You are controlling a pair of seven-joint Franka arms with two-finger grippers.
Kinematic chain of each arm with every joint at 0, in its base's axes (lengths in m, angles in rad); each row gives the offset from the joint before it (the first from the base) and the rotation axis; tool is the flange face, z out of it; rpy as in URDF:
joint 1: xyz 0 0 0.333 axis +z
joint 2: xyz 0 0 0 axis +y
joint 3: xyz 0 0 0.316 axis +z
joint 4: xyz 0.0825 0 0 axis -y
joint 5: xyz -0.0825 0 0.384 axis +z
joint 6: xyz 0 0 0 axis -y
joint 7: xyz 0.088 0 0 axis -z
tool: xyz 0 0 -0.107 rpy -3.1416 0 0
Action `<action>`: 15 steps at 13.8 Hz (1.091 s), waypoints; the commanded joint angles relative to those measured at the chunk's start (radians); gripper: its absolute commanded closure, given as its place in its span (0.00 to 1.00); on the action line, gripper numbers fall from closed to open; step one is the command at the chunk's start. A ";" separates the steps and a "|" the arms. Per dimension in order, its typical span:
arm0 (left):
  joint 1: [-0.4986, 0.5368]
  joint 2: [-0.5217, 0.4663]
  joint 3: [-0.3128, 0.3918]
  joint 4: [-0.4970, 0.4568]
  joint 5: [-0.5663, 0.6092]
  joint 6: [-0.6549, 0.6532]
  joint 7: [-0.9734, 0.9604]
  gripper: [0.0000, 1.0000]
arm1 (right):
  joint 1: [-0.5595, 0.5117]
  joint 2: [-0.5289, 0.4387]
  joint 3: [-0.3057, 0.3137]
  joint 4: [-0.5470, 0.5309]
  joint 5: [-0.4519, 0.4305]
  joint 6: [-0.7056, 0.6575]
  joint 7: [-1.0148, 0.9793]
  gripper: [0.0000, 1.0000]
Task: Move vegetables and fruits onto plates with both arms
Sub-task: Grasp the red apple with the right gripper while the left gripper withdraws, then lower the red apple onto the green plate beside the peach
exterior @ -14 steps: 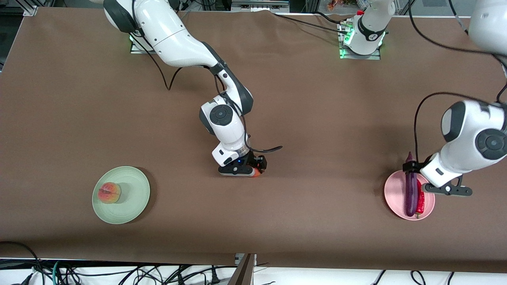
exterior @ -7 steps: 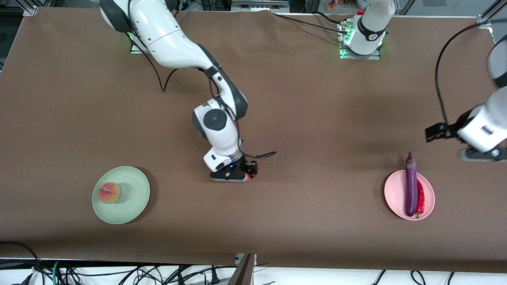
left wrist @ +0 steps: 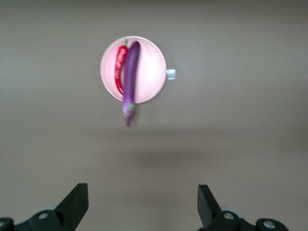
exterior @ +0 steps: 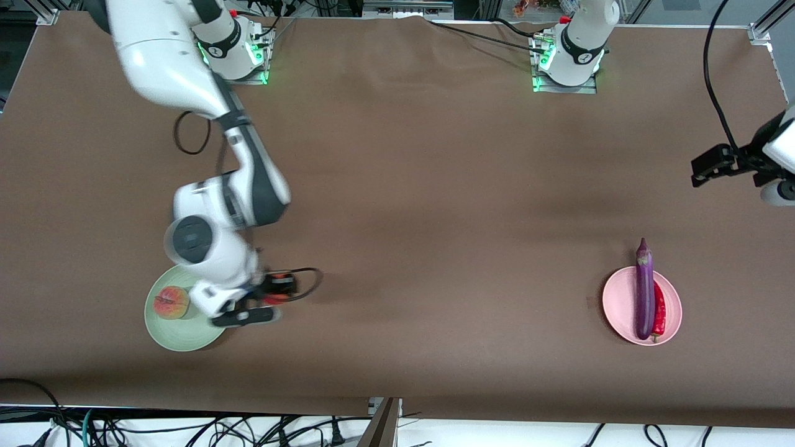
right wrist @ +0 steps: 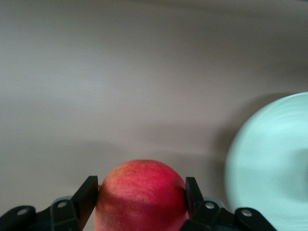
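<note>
My right gripper (exterior: 275, 292) is shut on the red apple-like fruit (right wrist: 142, 192) and hangs just beside the pale green plate (exterior: 180, 338), at the edge toward the table's middle. In the right wrist view the plate's rim (right wrist: 269, 163) lies a little off from the held fruit. A peach (exterior: 171, 302) sits on that green plate. The purple eggplant (exterior: 645, 292) and the red chili (exterior: 659, 313) lie side by side on the pink plate (exterior: 615, 304). My left gripper (exterior: 708, 167) is open and empty, high over the table at the left arm's end; its wrist view shows the pink plate (left wrist: 153, 72) well away.
Brown cloth covers the whole table (exterior: 447, 205). Both arm bases (exterior: 568, 56) stand along the edge farthest from the front camera. Cables (exterior: 186, 428) hang below the table's near edge.
The right arm has carried the red fruit from the table's middle to the green plate's edge. The left arm has lifted off the pink plate and drawn back toward its end.
</note>
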 commanded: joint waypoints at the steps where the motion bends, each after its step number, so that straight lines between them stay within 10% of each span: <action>1: -0.136 -0.151 0.194 -0.239 -0.077 0.113 0.018 0.00 | -0.116 -0.009 0.026 -0.049 -0.010 -0.014 -0.226 0.69; 12: -0.176 -0.187 0.199 -0.300 -0.064 0.126 0.006 0.00 | -0.175 0.052 0.023 -0.117 -0.010 0.148 -0.340 0.68; 13: -0.171 -0.189 0.199 -0.300 -0.064 0.126 0.006 0.00 | -0.175 0.052 0.023 -0.119 -0.010 0.149 -0.342 0.63; 15: -0.168 -0.189 0.199 -0.300 -0.064 0.119 0.007 0.00 | -0.181 0.049 0.023 -0.109 -0.007 0.139 -0.339 0.00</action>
